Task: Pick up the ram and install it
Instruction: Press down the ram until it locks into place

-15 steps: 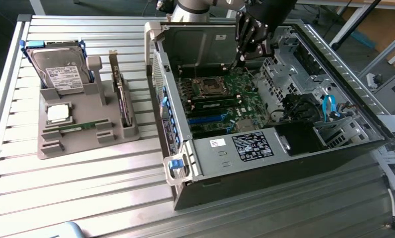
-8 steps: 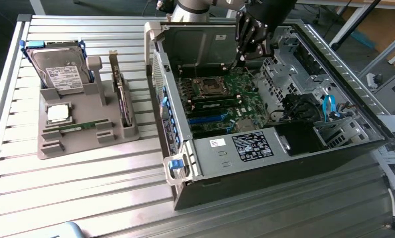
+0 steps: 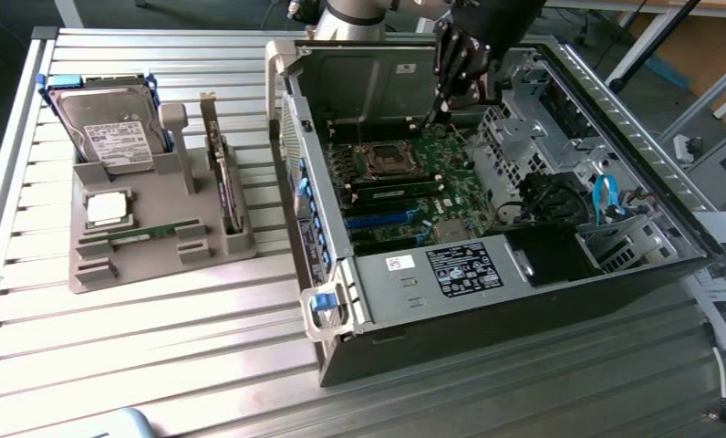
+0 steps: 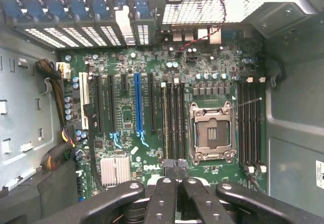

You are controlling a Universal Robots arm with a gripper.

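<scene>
Open black-and-silver desktop PC case [image 3: 522, 301] is laid on its side on a ribbed metal table [image 3: 156, 365], with the green motherboard [image 3: 430, 187] exposed inside. The black multi-link robot claw [image 3: 446, 108] is hung over the far end of the case interior, pointed down at the board, fingertips pressed together with nothing seen between them. In the wrist view the claw [image 4: 174, 164] is seen closed well above the board, near the ends of the long black memory slots [image 4: 174, 118] beside the silver-framed CPU socket [image 4: 211, 133]. A pale strip is seen in one slot; whether it is a fitted stick can't be told. The ram [image 3: 141, 234], a thin narrow green circuit-board stick, is standing on its long edge in a grey moulded parts tray [image 3: 156, 265] outside the case, towards the exterior view's left of it and well apart from the claw. Its long axis is judged approx. parallel to the case's long near side. The case's raised side wall stands between claw and tray. Also held in the tray: a silver box-shaped hard drive [image 3: 108, 128] w/ blue rails, a dark upright expansion card [image 3: 225, 173] nearest the case, and a square silver CPU chip [image 3: 105, 208] just beside the ram.
</scene>
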